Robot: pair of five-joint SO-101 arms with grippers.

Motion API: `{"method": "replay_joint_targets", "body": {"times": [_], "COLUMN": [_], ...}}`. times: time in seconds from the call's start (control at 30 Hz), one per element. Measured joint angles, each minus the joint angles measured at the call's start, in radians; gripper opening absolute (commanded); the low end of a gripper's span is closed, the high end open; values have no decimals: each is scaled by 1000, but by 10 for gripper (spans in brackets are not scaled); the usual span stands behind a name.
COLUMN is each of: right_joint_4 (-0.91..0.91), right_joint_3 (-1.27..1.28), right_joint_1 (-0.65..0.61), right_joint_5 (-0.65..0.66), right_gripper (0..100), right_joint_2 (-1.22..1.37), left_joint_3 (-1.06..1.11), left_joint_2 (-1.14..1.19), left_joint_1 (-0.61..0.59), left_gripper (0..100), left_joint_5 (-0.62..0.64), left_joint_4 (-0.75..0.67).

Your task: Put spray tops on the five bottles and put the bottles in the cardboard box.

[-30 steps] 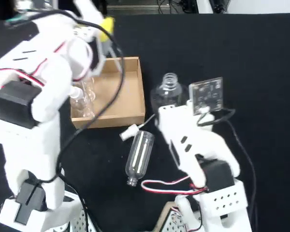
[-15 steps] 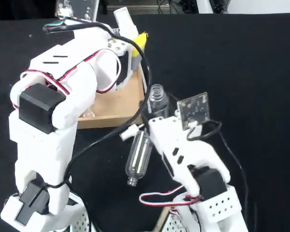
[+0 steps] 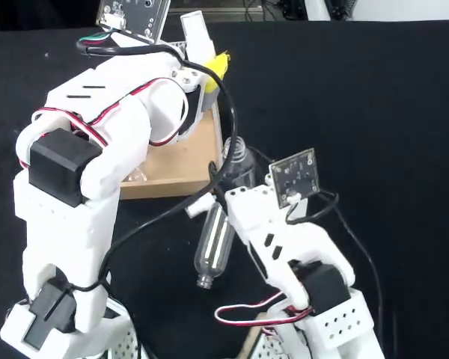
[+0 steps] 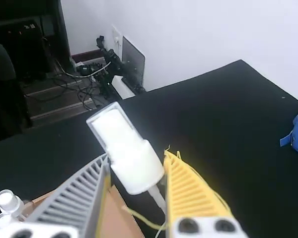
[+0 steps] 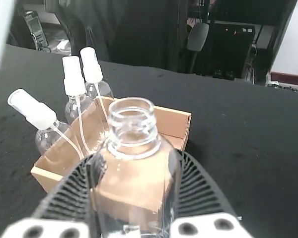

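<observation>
Right wrist view | my right gripper clamped uncapped bottle beside cardboard box | left gripper pinched spray top | I wanted its tube centred over the neck

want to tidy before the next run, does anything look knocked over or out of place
An open bottle lies on its side on the table in front of the box, a loose top by its base. In the box, one capped bottle leans. Nothing looks spilled or broken.
</observation>
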Motion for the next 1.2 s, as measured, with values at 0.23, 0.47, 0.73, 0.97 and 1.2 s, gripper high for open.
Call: {"method": "replay_joint_targets", "body": {"times": [0.23,0.47,0.73,0.97,1.2], "right_joint_4": [0,0,0,0,0], "right_joint_3": [0,0,0,0,0], "right_joint_1": [0,0,0,0,0], "right_joint_5": [0,0,0,0,0], "right_gripper": [15,15,15,15,15], "right_joint_2": [0,0,0,0,0], "left_joint_3": [2,51,222,470,614], "left_joint_2": [0,-64,-184,-219,-354], "left_joint_1": [12,14,12,12,9], "left_gripper": [33,33,33,33,33], "left_joint_5": [0,0,-2,-2,-3], "left_joint_4": [0,14,-103,-318,-454]}}
